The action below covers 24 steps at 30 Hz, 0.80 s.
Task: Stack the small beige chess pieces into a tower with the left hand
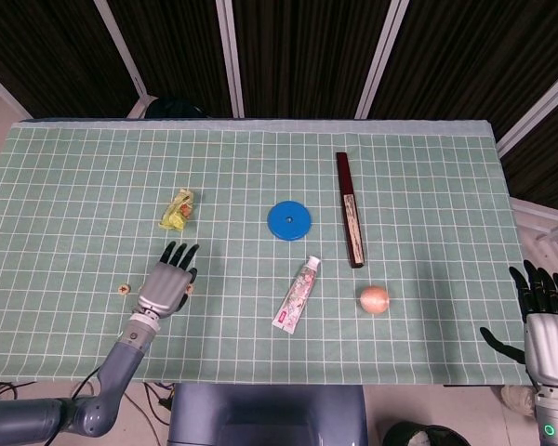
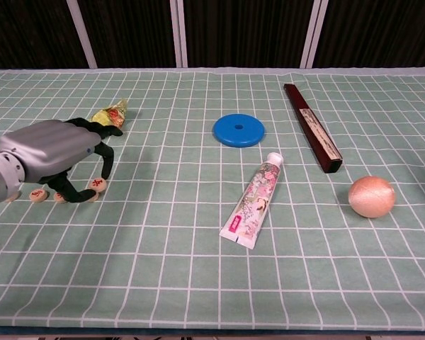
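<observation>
Only red characters on chess pieces [image 2: 97, 184].

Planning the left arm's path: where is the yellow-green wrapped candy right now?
In both views the yellow-green wrapped candy lies left of the blue disc, just beyond the left robot hand.

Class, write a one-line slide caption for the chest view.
Left hand pinching one small beige chess piece, another piece beside it on the green gridded table.
</observation>
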Motion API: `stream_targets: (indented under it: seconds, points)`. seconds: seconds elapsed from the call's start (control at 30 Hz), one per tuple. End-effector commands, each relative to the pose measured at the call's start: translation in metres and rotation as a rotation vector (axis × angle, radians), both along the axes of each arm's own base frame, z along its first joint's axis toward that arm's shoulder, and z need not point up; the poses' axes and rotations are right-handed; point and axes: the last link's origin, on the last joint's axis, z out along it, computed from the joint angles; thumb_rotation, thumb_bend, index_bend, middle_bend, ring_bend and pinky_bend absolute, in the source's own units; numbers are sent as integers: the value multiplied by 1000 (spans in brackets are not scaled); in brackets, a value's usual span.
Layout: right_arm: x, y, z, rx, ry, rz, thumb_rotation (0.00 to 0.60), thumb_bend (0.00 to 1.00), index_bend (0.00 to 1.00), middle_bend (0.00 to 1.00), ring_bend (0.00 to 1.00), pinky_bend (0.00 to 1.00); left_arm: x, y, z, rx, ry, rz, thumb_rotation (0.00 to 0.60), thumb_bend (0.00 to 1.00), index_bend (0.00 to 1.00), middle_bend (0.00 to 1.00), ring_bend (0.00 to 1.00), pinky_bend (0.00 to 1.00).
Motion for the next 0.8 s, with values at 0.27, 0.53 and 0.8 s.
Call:
stream_targets:
  seconds: [0.27, 0.53, 0.8]
  points:
    - [0, 0, -1, 0, 1, -2, 600, 232, 81, 13, 0, 0, -22, 2, 18, 21, -4, 35, 600, 352, 515, 0, 0, 0]
    - [0, 0, -1, -1, 3, -3, 600, 233, 81, 13, 0, 0, -32, 0, 17, 3, 6, 37, 600, 352, 515, 0, 0, 0]
    - [0, 0, -1, -1, 2, -2, 600, 232, 81, 13, 0, 0, -38, -5, 19, 15, 26, 24, 600, 352, 512, 0, 0, 0]
